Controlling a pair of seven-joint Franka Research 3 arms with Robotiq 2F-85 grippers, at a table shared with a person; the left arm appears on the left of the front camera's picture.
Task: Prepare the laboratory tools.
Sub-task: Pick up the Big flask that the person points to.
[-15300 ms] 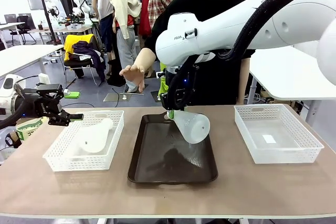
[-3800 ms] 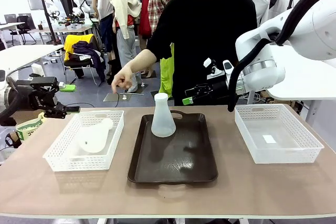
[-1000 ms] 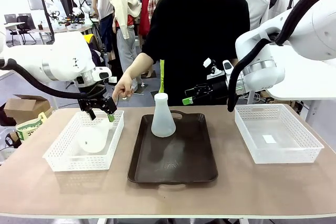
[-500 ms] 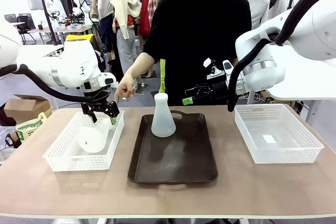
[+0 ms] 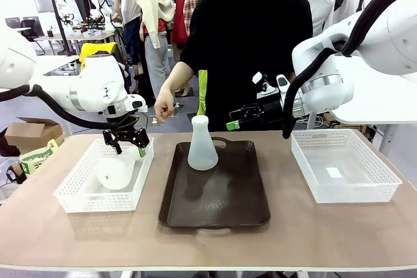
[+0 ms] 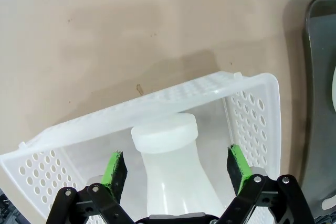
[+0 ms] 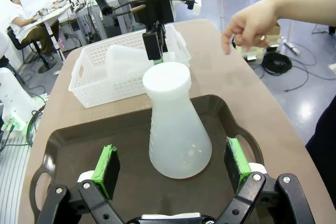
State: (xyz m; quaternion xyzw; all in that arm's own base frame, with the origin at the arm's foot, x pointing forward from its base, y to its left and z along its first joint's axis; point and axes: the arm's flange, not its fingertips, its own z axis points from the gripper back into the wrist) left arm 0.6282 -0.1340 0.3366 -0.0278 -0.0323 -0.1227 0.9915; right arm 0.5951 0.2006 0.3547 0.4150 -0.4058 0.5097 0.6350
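Now the left gripper point(image 5: 130, 142) hangs over the far end of the white mesh plastic basket point(image 5: 71, 190) on the left side of the light wooden table point(image 5: 65, 245), with its jaws spread wide. One translucent frosted-white conical flask point(image 5: 117, 170) lies on its side inside that basket. In the left wrist view the flask's narrow neck and round mouth sit between the green pads point(image 6: 114, 169), with a clear gap on each side, so nothing is gripped.

A second frosted-white conical flask point(image 5: 202, 144) stands upright on its wide base at the far end of the dark brown rectangular tray point(image 5: 171, 193) in the middle of the table. The right gripper point(image 5: 238, 119) is held above the table's far edge, just beyond the tray, pointing toward this upright flask. Its jaws also stand wide, and in the right wrist view the flask appears between its green fingertips point(image 7: 106, 170) but apart from them.

Across the table a person in a black shirt holds a hand point(image 5: 164, 105) loosely curled in the air, above the gap between the left basket and the tray. Another white mesh basket point(image 5: 303, 161) sits to the right of the tray
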